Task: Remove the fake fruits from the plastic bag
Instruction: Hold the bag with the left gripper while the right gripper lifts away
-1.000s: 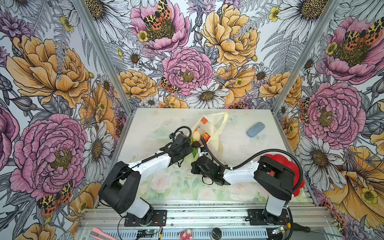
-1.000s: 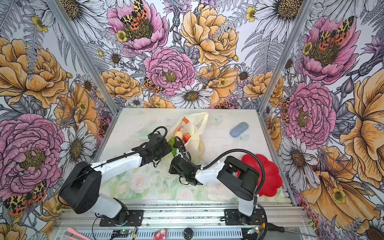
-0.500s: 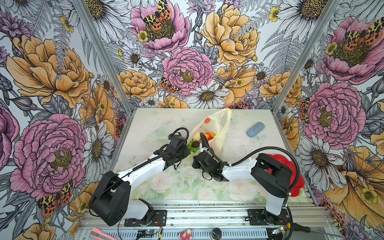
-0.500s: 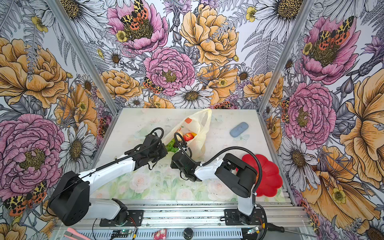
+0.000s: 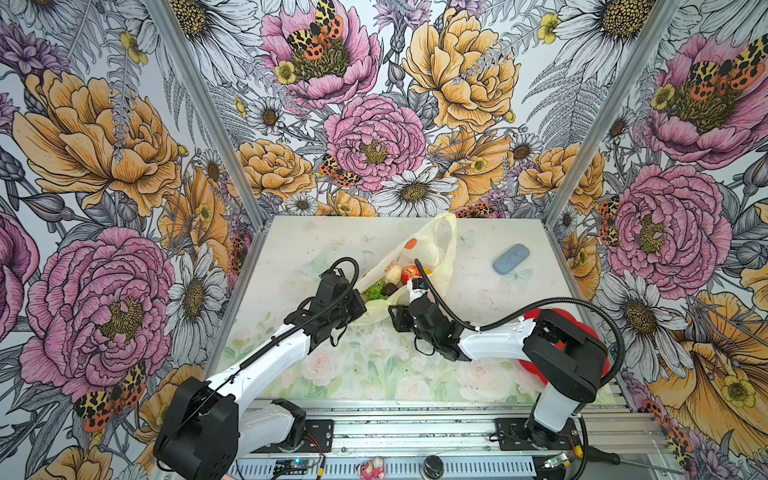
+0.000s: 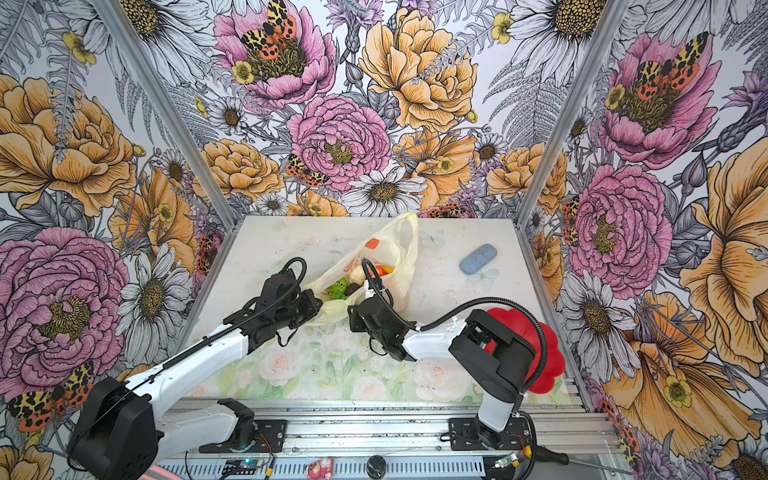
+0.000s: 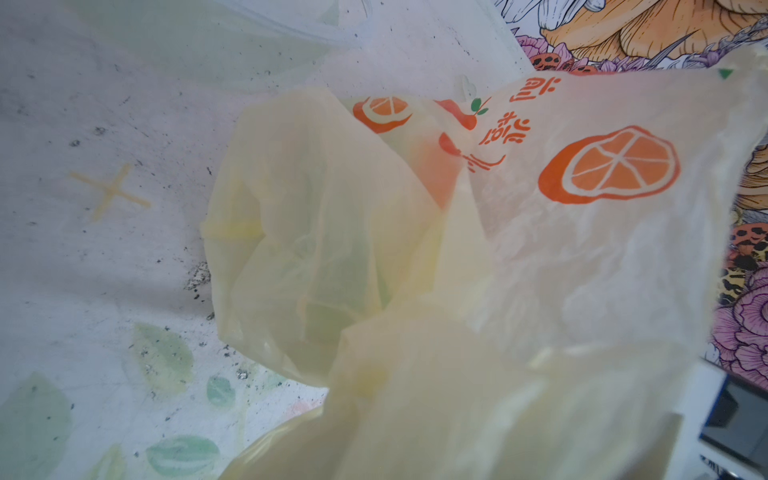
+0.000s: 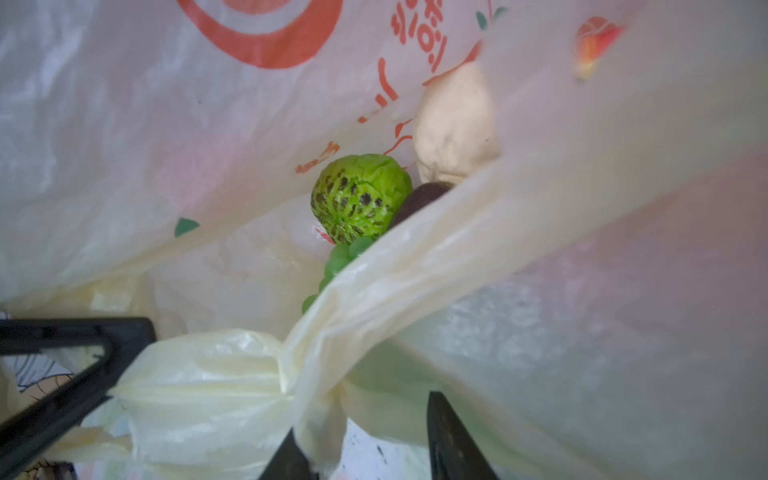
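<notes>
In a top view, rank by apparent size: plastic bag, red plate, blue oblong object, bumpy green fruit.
Largest: plastic bag and red plate, not ranked apart; the right arm hides part of the plate.
Next: blue oblong object.
Smallest: bumpy green fruit.

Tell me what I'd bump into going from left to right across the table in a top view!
left gripper, shut on the bag's corner → plastic bag → blue pad → red plate
</notes>
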You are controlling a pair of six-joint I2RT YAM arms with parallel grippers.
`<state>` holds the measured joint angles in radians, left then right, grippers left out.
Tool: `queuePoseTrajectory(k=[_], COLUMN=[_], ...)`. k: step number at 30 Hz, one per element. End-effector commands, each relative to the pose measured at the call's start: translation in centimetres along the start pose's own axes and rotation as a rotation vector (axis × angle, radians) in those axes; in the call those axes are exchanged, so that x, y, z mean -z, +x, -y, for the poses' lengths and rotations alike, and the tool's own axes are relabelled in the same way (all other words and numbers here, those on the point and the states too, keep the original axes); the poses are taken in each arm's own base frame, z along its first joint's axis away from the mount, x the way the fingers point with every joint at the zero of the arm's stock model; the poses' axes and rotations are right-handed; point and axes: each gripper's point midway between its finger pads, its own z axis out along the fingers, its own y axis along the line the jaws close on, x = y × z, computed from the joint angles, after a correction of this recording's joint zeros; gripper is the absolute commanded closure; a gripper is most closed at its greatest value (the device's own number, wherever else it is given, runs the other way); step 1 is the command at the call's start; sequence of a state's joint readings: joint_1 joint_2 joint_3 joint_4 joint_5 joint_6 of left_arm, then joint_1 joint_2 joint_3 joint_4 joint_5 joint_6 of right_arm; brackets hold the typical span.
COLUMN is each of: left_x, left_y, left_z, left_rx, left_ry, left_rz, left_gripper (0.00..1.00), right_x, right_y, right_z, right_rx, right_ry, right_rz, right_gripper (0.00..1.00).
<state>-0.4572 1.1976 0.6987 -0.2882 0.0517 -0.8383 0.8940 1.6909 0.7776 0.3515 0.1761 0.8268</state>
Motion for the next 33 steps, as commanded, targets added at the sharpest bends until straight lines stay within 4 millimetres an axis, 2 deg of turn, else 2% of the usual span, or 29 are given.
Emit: queuePoseTrajectory(k=[1,4,7,10,12,14,16,20,25,30,33], left_x=[-0.4,-0.8,-0.8,-0.7,-0.6,-0.4,-0.3,0.1,0.7,0.6,0.0], left_y=[-1.2,-1.3,-1.1,-0.7,-0.4,-0.2,0.0,0.2,0.1,0.2,0.7], left_z=[-0.6,-0.9,-0.9,-0.8,-0.8,-0.6,-0.5,-0.6,-0.7,-1.5,-2.4], left_rx=[-0.069,-0.098,-0.122,-0.15,-0.171,-0.189,-0.204,-0.216,-0.228,-0.238,-0.244], left_ry=[-0.047,-0.07,-0.078,-0.085,-0.094,-0.095,-0.094,-0.099,-0.097,-0.123,-0.147], left_rz=[0.035,0.035,0.036,0.043,0.049,0.054,0.057,0.066,0.086,0.086,0.064], left_gripper=[1.0,1.0,1.0,1.0,1.0,1.0,1.0,1.0,1.0,1.0,1.0], right_x=[3.2,5.9,8.1,9.0,8.9,8.1,7.1,4.3,1.0,-0.3,-2.3], right_y=[-1.5,-2.3,-4.0,-6.2,-7.8,-9.4,-11.5,-13.7,-13.4,-12.6,-11.5], right_z=[-1.4,-1.4,-0.9,0.4,1.4,1.7,3.4,5.7,9.2,12.1,12.3], right_rx=[0.067,0.1,0.136,0.162,0.176,0.196,0.19,0.179,0.157,0.136,0.109], right_ry=[-0.062,-0.066,-0.021,0.084,0.154,0.206,0.295,0.417,0.557,0.61,0.53], right_rz=[0.01,0.025,0.052,0.071,0.085,0.081,0.082,0.042,-0.039,-0.087,-0.158], right_gripper=[0.38,0.29,0.25,0.25,0.25,0.24,0.23,0.19,0.2,0.2,0.31])
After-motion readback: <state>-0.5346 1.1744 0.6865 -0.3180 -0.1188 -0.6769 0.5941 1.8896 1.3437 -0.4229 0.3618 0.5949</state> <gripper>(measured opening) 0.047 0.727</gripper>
